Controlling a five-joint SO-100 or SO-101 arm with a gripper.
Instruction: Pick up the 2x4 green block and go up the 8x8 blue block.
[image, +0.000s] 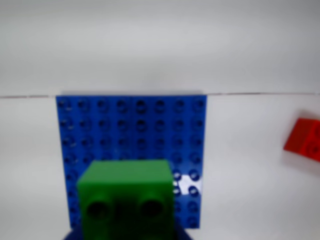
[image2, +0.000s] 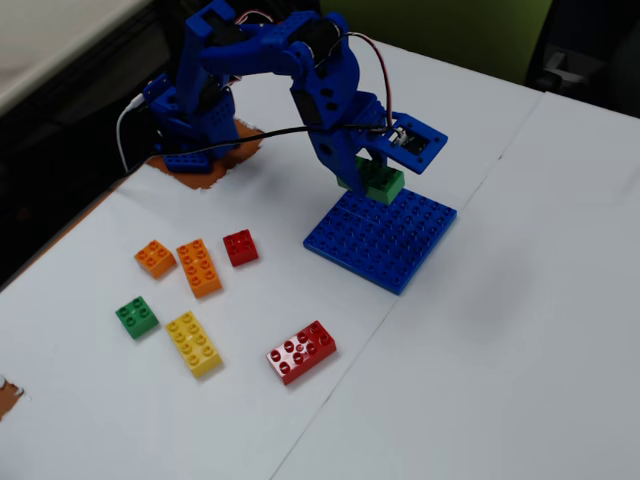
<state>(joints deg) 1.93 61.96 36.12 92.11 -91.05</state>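
The jaws are clamped on the 2x4 green block, which is held off the surface just above the far-left edge of the 8x8 blue block in the fixed view. In the wrist view the green block fills the lower centre of the picture, with two studs facing the camera, and covers the near-left part of the blue plate. Whether the block touches the plate cannot be told from either view.

The blue plate lies flat on the white surface, near its centre in the fixed view. The blue arm reaches over from its base at the far left.

Loose bricks lie on the surface to the left of and nearer than the plate in the fixed view:
- a small red brick;
- a long orange brick, with a small orange brick just beside it on the left;
- a small green brick;
- a long yellow brick;
- a long red brick, nearest the camera.

A red brick appears at the right edge of the wrist view.
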